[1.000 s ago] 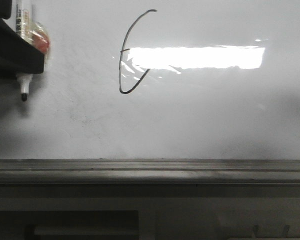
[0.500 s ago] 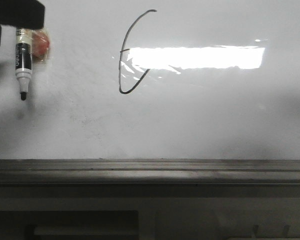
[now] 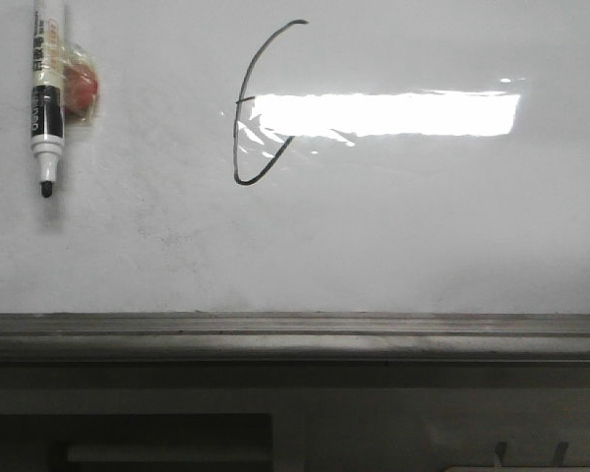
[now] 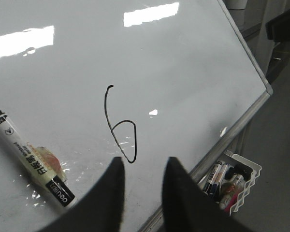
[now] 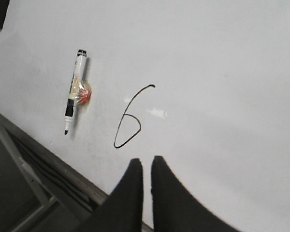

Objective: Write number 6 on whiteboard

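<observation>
The number 6 is a thin black line on the whiteboard, partly crossed by a bright reflection. It also shows in the left wrist view and the right wrist view. A white-and-black marker pen clings to the board left of it, tip down, held by no gripper. My left gripper is open and empty, off the board, with the 6's loop just beyond its tips. My right gripper is shut and empty, below the 6. Neither gripper shows in the front view.
A grey metal ledge runs along the board's lower edge. A red-orange blob sits behind the marker. A white wire basket with several markers hangs below the board's edge.
The dark left gripper that covered the marker at the upper left has pulled away out of the front view. The marker stays on the board. The 6 is unchanged.
</observation>
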